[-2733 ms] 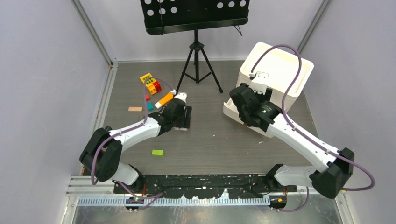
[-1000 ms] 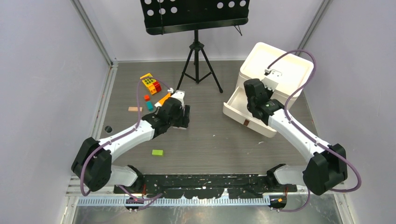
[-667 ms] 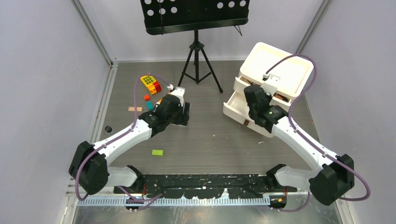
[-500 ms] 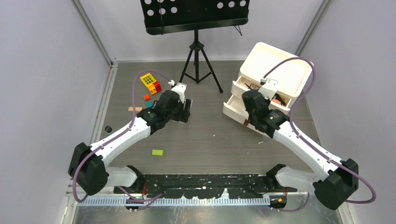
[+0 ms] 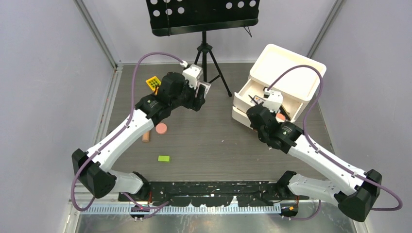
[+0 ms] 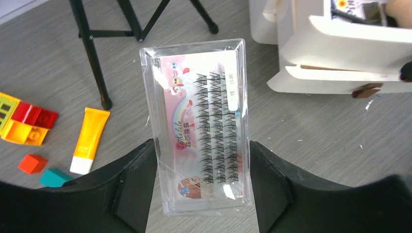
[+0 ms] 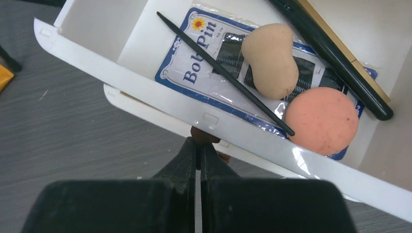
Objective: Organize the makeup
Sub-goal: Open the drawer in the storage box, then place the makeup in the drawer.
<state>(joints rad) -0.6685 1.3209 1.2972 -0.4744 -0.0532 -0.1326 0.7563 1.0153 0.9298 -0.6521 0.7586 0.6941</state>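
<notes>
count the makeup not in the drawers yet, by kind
tubes: 2, orange tube and tan tube
pink compact: 1
lash case: 1
total: 4 in view

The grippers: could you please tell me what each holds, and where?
Left gripper: clear lash case, by its long edges. Right gripper: the brown drawer tab, at its tip.

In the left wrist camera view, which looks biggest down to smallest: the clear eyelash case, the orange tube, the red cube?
Largest: eyelash case, though it sits nearest the camera, which inflates it.
Then: orange tube.
Smallest: red cube.
</notes>
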